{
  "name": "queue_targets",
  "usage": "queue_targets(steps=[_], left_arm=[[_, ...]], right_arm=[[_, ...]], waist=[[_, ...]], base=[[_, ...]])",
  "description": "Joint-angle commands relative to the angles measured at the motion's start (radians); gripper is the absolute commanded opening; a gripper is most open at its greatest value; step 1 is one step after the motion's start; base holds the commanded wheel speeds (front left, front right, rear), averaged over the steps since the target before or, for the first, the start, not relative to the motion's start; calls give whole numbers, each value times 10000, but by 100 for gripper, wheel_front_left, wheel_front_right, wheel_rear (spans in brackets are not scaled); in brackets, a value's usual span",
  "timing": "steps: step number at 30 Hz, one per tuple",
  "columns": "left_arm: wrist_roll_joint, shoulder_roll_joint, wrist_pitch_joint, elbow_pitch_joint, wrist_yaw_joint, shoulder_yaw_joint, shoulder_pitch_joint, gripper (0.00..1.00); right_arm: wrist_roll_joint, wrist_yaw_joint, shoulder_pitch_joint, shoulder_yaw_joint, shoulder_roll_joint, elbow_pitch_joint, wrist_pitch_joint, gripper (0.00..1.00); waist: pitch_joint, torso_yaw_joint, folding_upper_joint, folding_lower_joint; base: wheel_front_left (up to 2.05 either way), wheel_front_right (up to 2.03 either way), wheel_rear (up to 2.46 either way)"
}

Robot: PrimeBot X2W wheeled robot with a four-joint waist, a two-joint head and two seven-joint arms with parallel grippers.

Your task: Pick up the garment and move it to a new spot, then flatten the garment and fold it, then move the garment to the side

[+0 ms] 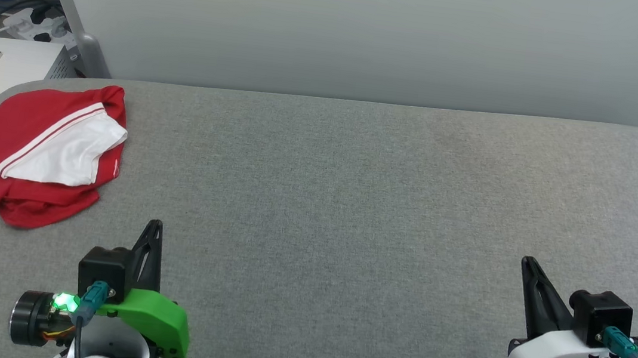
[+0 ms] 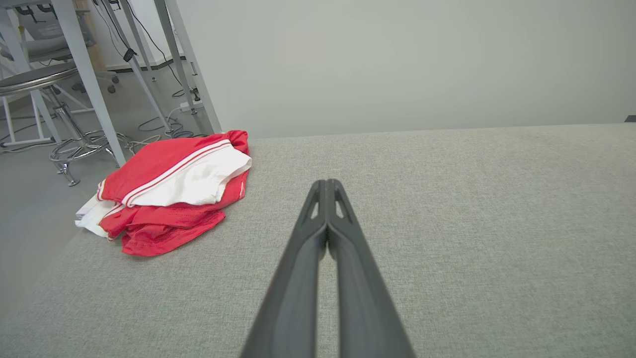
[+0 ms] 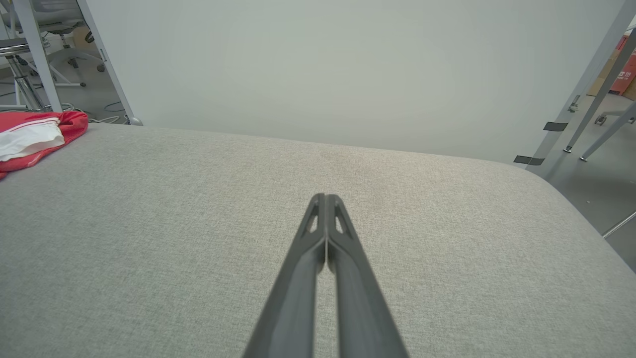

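Red garment point(image 1: 39, 153) with white sleeves, folded in a rumpled bundle at the table's far-left edge

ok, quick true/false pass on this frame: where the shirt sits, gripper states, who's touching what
1. The red jersey-style garment with white sleeves lies crumpled near the left edge of the grey fabric table. True.
2. The left gripper and the right gripper both have their dark fingers pressed together. True.
3. The left gripper is clamped on the garment. False: it is shut on nothing and apart from the garment, which lies ahead and to its left.
4. The garment is spread flat at the table's middle. False: it is bunched in a heap at the left.
5. The right gripper is nearer the garment than the left. False: the left one is nearer.
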Motion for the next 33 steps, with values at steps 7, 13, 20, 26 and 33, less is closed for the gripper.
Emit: queue_targets(steps=[7,13,20,26,33], left_arm=[[99,-61,-7,-18,39,-11,-182,0],[99,-61,-7,-18,39,-11,-182,0],[-69,2,-62,41,-11,3,12,100],[-200,-1,-185,115,-37,7,17,100],[-357,-4,-332,212,-73,0,23,100]], right_arm=[[-99,-17,10,-5,19,-43,28,0],[-99,-17,10,-5,19,-43,28,0],[79,0,-4,6,0,34,-61,100],[171,-1,-10,-17,1,84,-183,100],[186,-2,-35,-46,2,129,-328,100]], waist=[[0,0,0,0],[0,0,0,0],[5,-1,0,0],[16,-3,0,0],[25,-1,0,0]], base=[[0,0,0],[0,0,0],[0,0,0],[0,0,0],[0,0,0]])
